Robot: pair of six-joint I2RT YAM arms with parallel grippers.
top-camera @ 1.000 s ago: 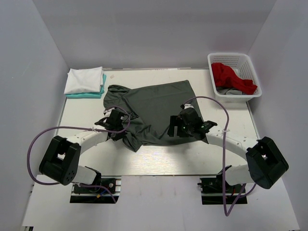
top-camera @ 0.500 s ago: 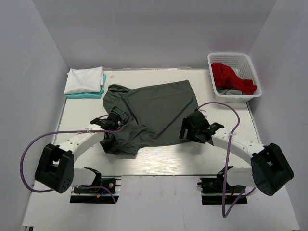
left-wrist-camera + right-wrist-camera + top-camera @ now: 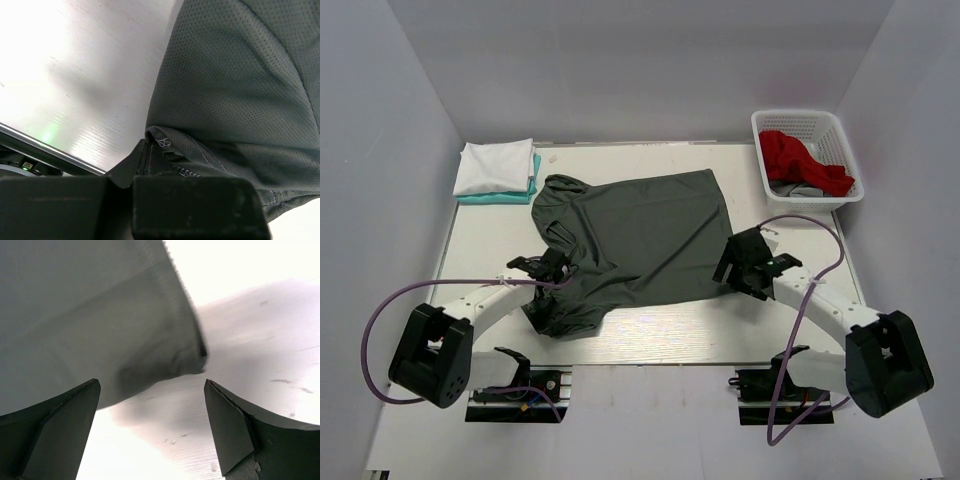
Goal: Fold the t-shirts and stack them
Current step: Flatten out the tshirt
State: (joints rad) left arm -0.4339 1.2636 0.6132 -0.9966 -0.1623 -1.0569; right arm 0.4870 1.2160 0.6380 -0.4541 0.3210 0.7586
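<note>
- Left pincer [image 3: 548, 270], clamped on the dark grey t-shirt [image 3: 640, 235] at its edge, had dragged it nearward over the table [image 3: 670, 325].
- Right pincer [image 3: 745, 262], jaws wide, had backed off; the shirt's hem lay just ahead of it, untouched.
- Judgement: the shirt was being spread flat; the fold was pending.

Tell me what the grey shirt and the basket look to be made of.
The grey shirt: soft knit mesh, matte, probably a synthetic sports fabric; tiny pinholes cover it in the left wrist view. The basket: white moulded plastic by the look, walls a rigid lattice of holes.
</note>
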